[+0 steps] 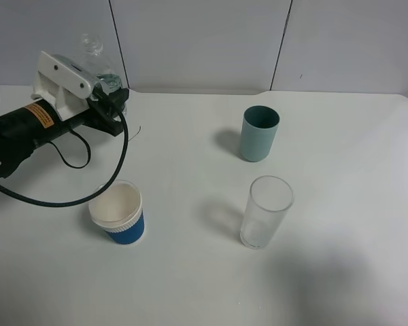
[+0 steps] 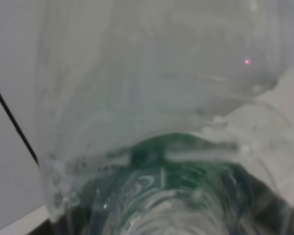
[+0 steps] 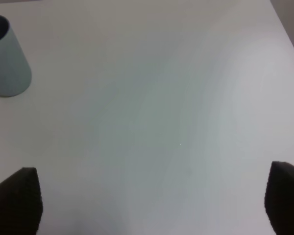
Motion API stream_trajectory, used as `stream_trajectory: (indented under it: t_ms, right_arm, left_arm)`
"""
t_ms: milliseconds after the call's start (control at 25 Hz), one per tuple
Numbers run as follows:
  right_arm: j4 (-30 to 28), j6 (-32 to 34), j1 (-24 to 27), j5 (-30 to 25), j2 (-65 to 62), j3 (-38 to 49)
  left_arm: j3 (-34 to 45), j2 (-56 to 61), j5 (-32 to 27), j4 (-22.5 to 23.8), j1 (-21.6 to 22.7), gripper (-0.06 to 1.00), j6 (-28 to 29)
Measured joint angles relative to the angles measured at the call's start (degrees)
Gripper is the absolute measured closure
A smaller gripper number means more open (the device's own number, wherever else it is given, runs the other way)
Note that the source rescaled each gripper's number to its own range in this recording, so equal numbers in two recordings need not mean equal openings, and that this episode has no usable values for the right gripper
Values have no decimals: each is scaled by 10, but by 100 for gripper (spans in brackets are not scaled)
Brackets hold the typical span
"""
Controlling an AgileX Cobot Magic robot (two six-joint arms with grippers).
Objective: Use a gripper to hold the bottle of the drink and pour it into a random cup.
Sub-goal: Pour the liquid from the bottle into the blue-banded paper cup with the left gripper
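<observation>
Gripping, upper left of the high view: left tool (image 1: pixel 113 102), closed on the bottle of the drink (image 1: pixel 100 68) — clear plastic, greenish inside, uncapped, neck up. Lower left of centre: blue paper cup (image 1: pixel 119 216), upright, white inside, well apart from the bottle. Right of centre: teal cup (image 1: pixel 260 133), upright; below it, tall clear glass (image 1: pixel 265 212), upright. All on a white desk (image 1: pixel 347 176). Right tool (image 3: pixel 154 198) — wrist view only — fingers (image 3: pixel 19 200) spread wide, holding nothing, above the desk.

The left gripper (image 1: pixel 114 102) hides most of the bottle (image 1: pixel 95 54), a blur close up; an edge crops the teal cup (image 3: pixel 5 61).
</observation>
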State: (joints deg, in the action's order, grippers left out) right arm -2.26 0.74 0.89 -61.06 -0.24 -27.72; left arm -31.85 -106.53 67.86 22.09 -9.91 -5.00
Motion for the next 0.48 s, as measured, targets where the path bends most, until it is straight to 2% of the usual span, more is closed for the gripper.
stream_trajectory:
  t_ms: [160, 480]
  right_arm:
    - [0, 0, 0, 0, 0, 0]
    - [0, 0, 0, 0, 0, 0]
  left_arm:
    - [11, 0, 0, 30, 4, 94, -17]
    - [11, 0, 1, 154, 53, 94, -52]
